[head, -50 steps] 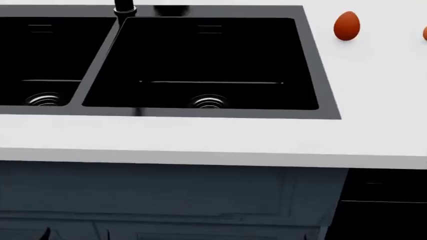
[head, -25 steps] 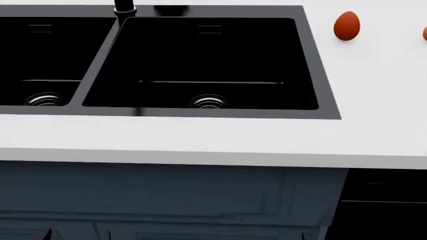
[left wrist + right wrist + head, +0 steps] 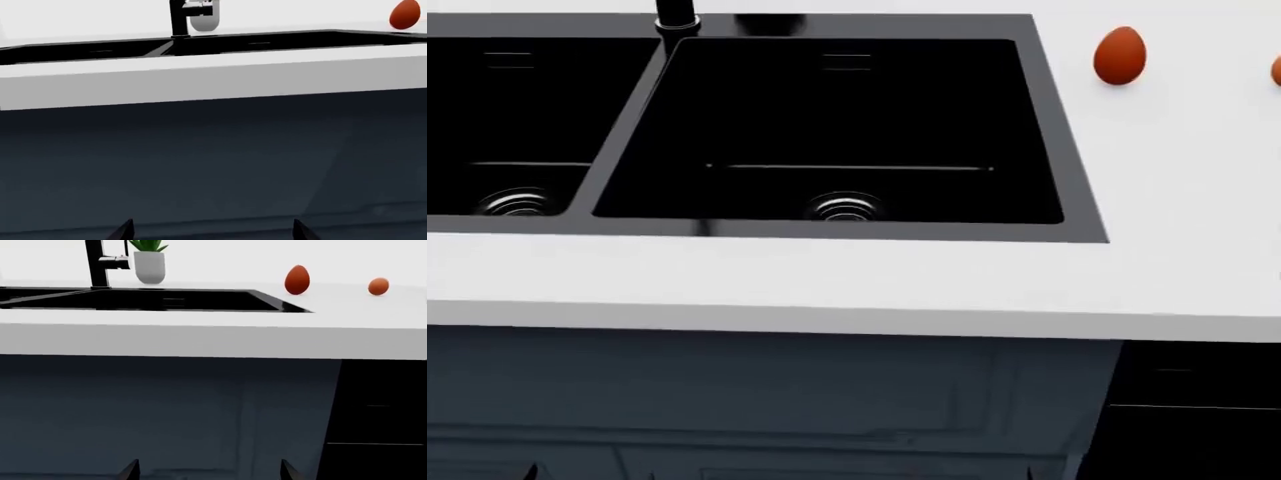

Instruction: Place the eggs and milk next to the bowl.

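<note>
Both eggs (image 3: 297, 279) (image 3: 378, 286) sat on the white worktop (image 3: 827, 285) just past the black sink (image 3: 827, 130), well apart from each other. My left hand (image 3: 210, 230) and right hand (image 3: 203, 470) hung spread wide and empty, low in front of the cabinet (image 3: 167, 410) below that sink.

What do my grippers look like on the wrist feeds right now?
Only fingertips show. The left gripper and right gripper each appear as two thin, pointed black tips against the dark cabinet front. No cables, markings or arm links are visible.
</note>
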Controlling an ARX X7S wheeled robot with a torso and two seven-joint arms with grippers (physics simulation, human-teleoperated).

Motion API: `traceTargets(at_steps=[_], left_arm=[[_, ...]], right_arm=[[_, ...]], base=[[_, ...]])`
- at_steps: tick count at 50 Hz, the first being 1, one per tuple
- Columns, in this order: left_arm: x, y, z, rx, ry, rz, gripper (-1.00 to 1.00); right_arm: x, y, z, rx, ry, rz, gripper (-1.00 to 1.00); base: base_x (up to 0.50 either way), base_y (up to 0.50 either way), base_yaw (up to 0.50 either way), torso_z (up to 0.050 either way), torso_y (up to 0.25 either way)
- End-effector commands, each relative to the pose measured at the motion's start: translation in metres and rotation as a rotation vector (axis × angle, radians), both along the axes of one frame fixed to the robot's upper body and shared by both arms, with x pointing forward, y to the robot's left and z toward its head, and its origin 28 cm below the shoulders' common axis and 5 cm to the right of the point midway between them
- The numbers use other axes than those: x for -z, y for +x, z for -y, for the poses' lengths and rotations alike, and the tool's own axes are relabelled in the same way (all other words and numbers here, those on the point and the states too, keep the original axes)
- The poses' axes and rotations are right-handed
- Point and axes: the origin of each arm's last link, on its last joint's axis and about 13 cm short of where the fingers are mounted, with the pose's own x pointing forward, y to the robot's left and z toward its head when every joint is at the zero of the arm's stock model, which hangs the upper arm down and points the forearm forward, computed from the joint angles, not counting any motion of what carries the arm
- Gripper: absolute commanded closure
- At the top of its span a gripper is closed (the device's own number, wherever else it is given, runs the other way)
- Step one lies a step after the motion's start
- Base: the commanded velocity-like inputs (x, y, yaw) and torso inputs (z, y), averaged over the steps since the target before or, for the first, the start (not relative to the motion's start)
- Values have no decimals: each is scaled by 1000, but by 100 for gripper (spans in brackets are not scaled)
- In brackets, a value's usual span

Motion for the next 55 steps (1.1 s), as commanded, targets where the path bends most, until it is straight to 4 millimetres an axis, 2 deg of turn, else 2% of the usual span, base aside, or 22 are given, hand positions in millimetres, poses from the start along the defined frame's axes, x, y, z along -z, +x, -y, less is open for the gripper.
traceTargets(at_steps=[1,12,22,35,38,42,45,50,55], left_arm=[[-6,-2,-3,19,-15,19,-100],[-13,-1,-3,26,43,37,-100],[-18,-1,-5,1,18,77,-100],[-48,12,-12,11,45,138,-100],[-60,17,-13,27,30,157,-100],[-79,26,-19,31,-11,179,-100],[-87,30,-21,37,19,192,-100],[-113,47,-31,19,44,228,-100],[-127,56,-37,25,88,254,-100]], right_arm=[[0,-1,2,3,8,3,-100],[-4,1,1,0,2,13,-100],[-9,4,3,-2,-6,23,-100],[-44,20,14,0,-36,95,-100],[-54,25,18,7,-47,115,-100],[-73,32,25,14,-73,146,-100],[-82,35,28,18,-78,161,-100],[-112,45,39,23,-78,197,-100],[-137,56,47,35,-108,223,-100]], base=[[0,0,0,50,0],[0,0,0,50,0],[0,0,0,50,0],[0,0,0,50,0],[0,0,0,50,0],[0,0,0,36,0],[0,0,0,0,0],[0,0,0,0,0],[0,0,0,0,0]])
